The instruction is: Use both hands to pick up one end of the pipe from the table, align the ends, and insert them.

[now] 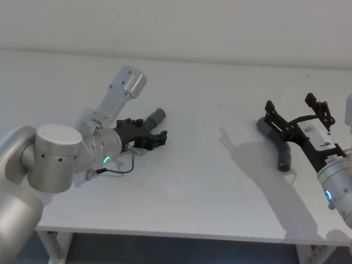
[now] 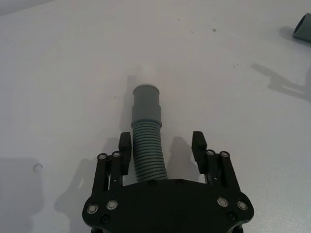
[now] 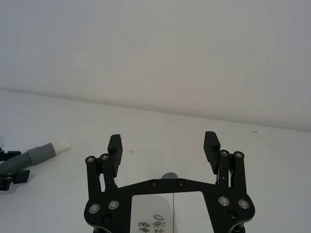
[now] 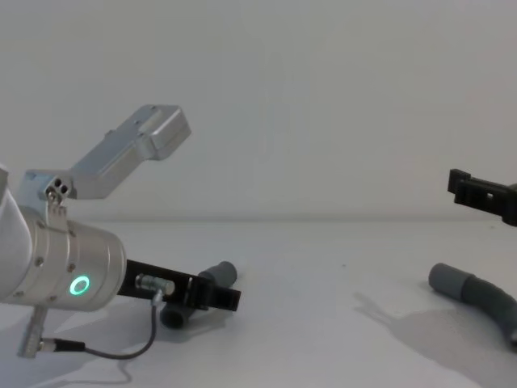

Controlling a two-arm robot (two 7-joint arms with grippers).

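On white table (image 1: 220, 181), left side: left gripper (image 2: 162, 144) low, jaws wide, straddling ribbed stretch of left pipe piece (image 2: 146, 136), not clamped; cuff (image 2: 146, 103) clear for mating. Right gripper (image 3: 163, 141) wide open, empty, hovering above right pipe piece (image 1: 276, 144), likely lining up grasp.

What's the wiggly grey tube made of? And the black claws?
The pipe piece looks like soft matte grey plastic or rubber: ribbed, bent, smooth cuff. The left gripper open around it and the right gripper open above the other piece look like hard black plastic, with shiny screws.
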